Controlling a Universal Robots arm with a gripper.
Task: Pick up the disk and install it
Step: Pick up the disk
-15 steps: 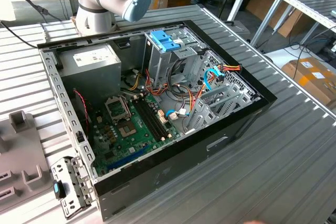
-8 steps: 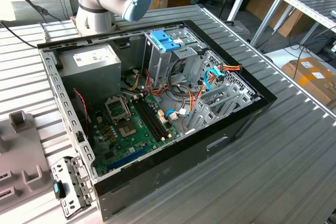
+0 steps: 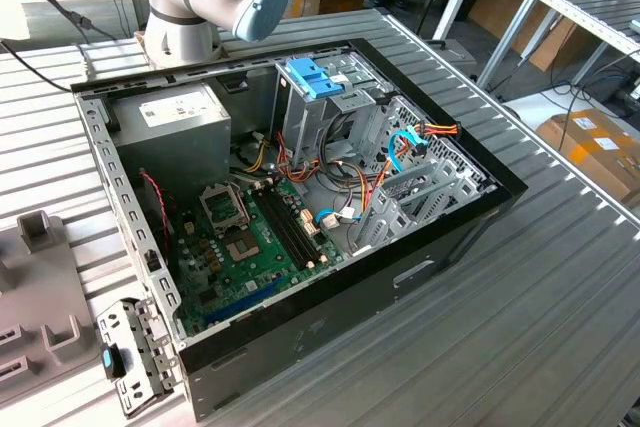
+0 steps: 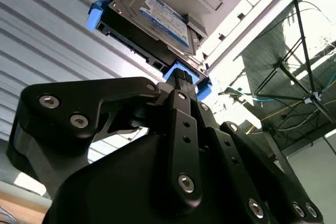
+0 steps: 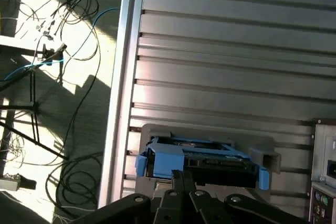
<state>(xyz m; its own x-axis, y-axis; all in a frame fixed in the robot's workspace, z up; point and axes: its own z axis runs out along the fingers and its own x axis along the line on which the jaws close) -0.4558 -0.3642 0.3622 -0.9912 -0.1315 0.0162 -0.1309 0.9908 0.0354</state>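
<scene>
The ribbed metal tabletop is big and grey, and the open computer case sits on it. The disk is not in the case. It hangs from the hand above a grey holder on the tabletop, near the tabletop's edge. The hand is right at the disk's near end. Its fingers are squeezed close together on the light-blue rail, so I think it has hold. That is a thin bit to pinch. I think the carry to the case should go slow, keeping the disk steady, so it does not slip.
</scene>
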